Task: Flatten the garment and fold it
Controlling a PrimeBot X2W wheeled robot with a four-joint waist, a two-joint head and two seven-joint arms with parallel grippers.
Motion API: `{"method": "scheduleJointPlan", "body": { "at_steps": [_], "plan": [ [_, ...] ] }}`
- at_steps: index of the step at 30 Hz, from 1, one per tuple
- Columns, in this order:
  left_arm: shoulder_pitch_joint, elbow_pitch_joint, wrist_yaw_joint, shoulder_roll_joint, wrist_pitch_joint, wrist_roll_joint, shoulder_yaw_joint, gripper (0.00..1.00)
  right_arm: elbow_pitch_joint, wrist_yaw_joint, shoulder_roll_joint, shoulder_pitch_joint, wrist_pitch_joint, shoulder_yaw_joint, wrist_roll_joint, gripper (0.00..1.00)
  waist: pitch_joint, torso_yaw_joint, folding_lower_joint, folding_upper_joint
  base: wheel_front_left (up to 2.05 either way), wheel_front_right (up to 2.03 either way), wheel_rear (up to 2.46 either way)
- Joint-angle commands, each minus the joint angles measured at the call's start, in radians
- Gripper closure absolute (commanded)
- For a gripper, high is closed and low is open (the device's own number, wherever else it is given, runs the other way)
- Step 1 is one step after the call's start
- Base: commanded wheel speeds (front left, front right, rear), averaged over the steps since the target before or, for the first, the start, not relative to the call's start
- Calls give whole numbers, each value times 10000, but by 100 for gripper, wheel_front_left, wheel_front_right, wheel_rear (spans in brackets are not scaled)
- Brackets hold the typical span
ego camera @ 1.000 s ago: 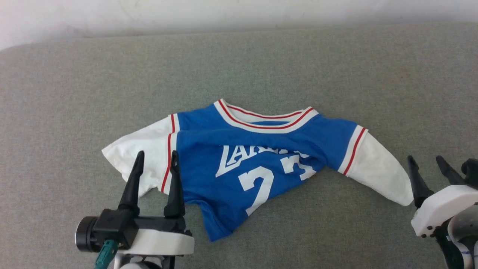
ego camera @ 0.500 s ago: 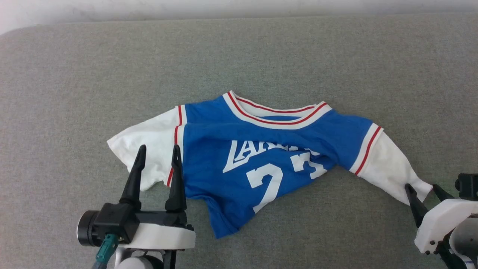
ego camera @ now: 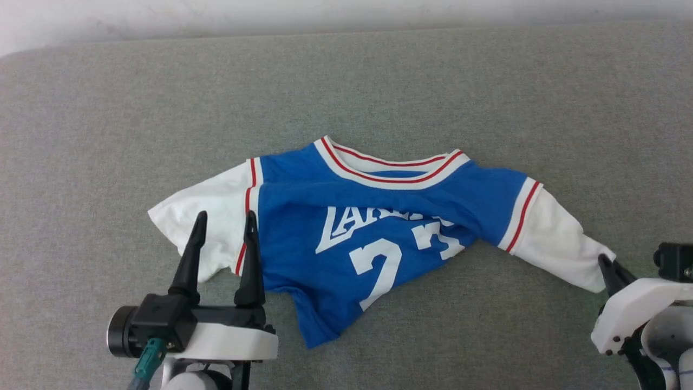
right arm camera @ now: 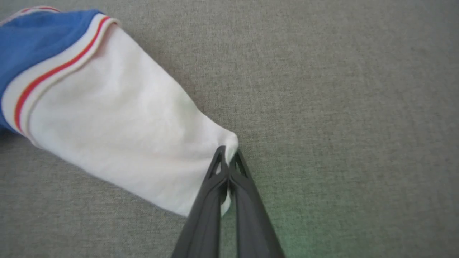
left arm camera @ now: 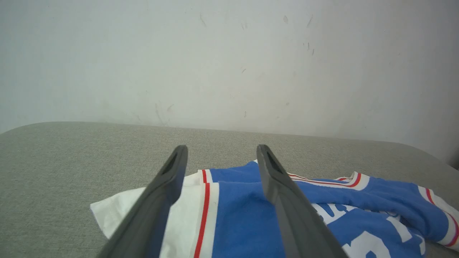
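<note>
Blue shirt [ego camera: 346, 216] with white sleeves lies chest up and rumpled on the grey padded surface [ego camera: 346, 81] in my head view, collar toward the far side, its lower part bunched toward the left. My left gripper [ego camera: 226, 215] sits at the lower left, forearm low, fingers pointing away from me and spread wide over the red-striped seam of the left sleeve [ego camera: 200, 211], gripping nothing. My right gripper [ego camera: 603, 260] comes in from the lower right, angled inward, its tips at the end of the right sleeve [ego camera: 557, 244]. From the left wrist, both fingers stand apart, level above the cloth, with a pale wall [left arm camera: 229, 53] beyond. From the right wrist, the fingers are pinched together on the sleeve's white corner, with cloth caught between them.
</note>
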Motion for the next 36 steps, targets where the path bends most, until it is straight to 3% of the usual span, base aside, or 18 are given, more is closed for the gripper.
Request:
{"method": "scheduleJointPlan", "body": {
  "at_steps": [1,7,14,17,21,29,36],
  "plan": [
    [-70,26,-68,-44,-47,65,71,0,-48,-11,13,-210,-115,-3,-83,100,-60,-53,-1,0,0,0,0],
    [21,-30,-89,-57,-47,49,284,0,-799,-11,-248,-814,-341,-84,-2,100,-187,-285,-1,0,0,0,0],
    [47,41,-181,-69,-47,-46,429,0,-908,-11,-1250,-611,-300,-2364,-753,100,-333,-188,-1,0,0,0,0],
    [189,129,-216,-72,-47,-93,486,0,-1068,-11,-1118,-237,-246,-3141,-1041,100,-451,-137,-1,0,0,0,0],
    [203,399,-491,129,-1,-51,383,0,-1319,-11,-722,38,-214,-3265,-1053,100,-519,-168,-1,0,0,0,0],
    [-2241,1170,-1542,1170,2342,709,-674,0,-1802,-11,-356,-67,-259,-2345,-781,100,-77,-169,-1,0,0,0,0],
    [-4998,2949,-1909,1426,4719,1220,-1617,0,-2372,-11,-440,-528,-211,-1655,-503,100,817,-350,-1,0,0,0,0]
  ]
}}
